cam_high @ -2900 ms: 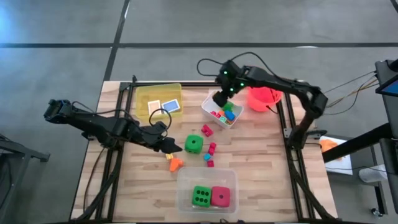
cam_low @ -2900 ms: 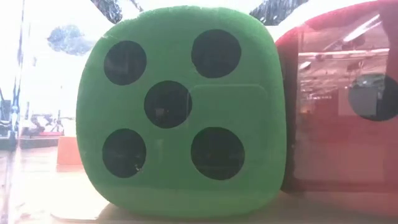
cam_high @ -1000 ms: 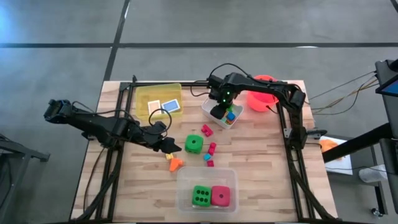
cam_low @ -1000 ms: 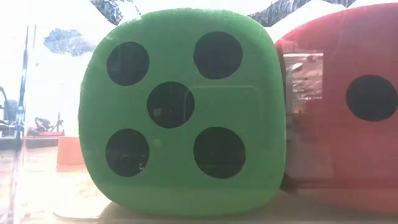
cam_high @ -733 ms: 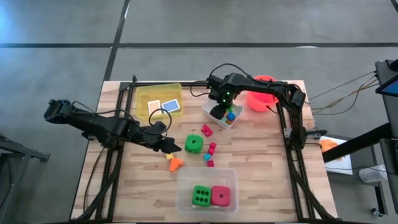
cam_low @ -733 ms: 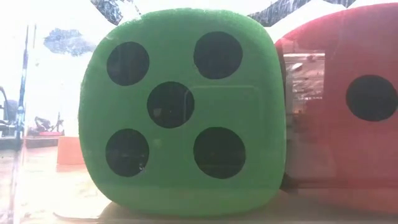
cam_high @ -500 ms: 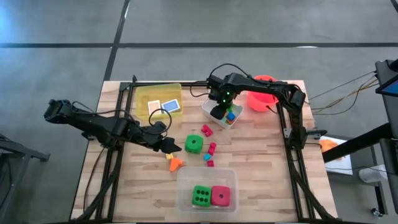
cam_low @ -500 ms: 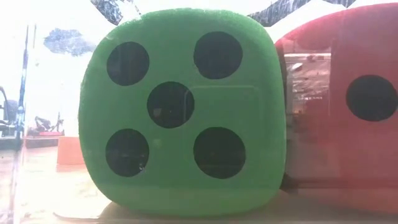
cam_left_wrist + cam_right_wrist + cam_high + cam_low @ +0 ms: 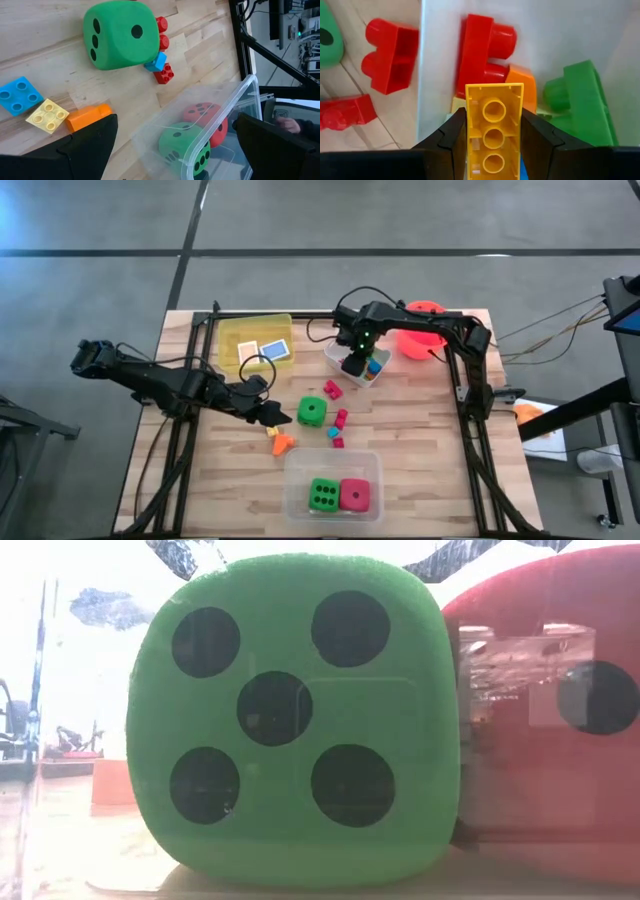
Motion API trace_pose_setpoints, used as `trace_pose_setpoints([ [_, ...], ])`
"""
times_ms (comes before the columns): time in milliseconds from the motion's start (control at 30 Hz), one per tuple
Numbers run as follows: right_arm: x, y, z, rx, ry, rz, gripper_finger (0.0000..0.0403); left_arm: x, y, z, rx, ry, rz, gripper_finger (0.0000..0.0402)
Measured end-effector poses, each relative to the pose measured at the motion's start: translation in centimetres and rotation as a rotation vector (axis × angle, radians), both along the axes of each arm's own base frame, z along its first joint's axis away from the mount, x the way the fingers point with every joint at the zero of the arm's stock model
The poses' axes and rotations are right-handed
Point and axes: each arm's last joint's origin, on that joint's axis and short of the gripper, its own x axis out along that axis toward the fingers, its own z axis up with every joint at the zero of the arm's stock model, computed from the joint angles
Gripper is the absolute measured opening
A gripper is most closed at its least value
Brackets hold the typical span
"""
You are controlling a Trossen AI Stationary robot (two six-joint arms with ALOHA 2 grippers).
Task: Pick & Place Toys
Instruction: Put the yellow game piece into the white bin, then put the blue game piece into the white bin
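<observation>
The white tub [image 9: 358, 358] near the table's back edge holds red, green, orange and blue blocks. The yellow tub [image 9: 232, 338] holds two flat tiles [image 9: 267, 351]. The clear tub [image 9: 297, 475] at the front edge holds a green die [image 9: 322, 495] and a pink die [image 9: 355, 495].

Another green die [image 9: 312, 412] sits in the middle of the table with small blocks beside it.

The right gripper [image 9: 493, 145] is over the white tub, pinching a yellow block [image 9: 494, 126].

The left gripper [image 9: 275, 416] is wide open, holds nothing and is near the middle die.
</observation>
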Motion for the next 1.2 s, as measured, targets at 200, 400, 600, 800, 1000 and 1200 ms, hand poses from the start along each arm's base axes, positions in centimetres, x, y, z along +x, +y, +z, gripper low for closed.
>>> trace_pose_setpoints([
  [200,0.39,-0.19,-0.13,-0.023,-0.046,0.016,0.0127,0.00,0.00,0.00,-0.002,0.000,0.002,0.0392],
  [400,0.56,-0.01,-0.27,-0.028,-0.057,0.018,0.0127,0.00,0.00,0.00,0.000,0.000,0.003,0.0392],
  [600,0.50,0.04,-0.66,-0.028,-0.057,0.014,0.0189,0.10,0.23,-0.08,0.045,-0.006,0.052,0.0392],
  [800,0.43,0.07,-0.90,-0.021,-0.048,-0.005,0.0253,0.08,0.25,-0.10,0.057,-0.004,0.047,0.0392],
  [1000,0.49,0.10,-0.91,-0.023,-0.053,-0.006,0.0262,0.16,0.45,0.07,0.184,-0.027,-0.042,0.0392],
  [1200,0.71,0.56,-0.91,-0.023,-0.054,0.010,0.0263,0.31,0.45,0.50,0.242,-0.055,-0.095,0.0392],
])
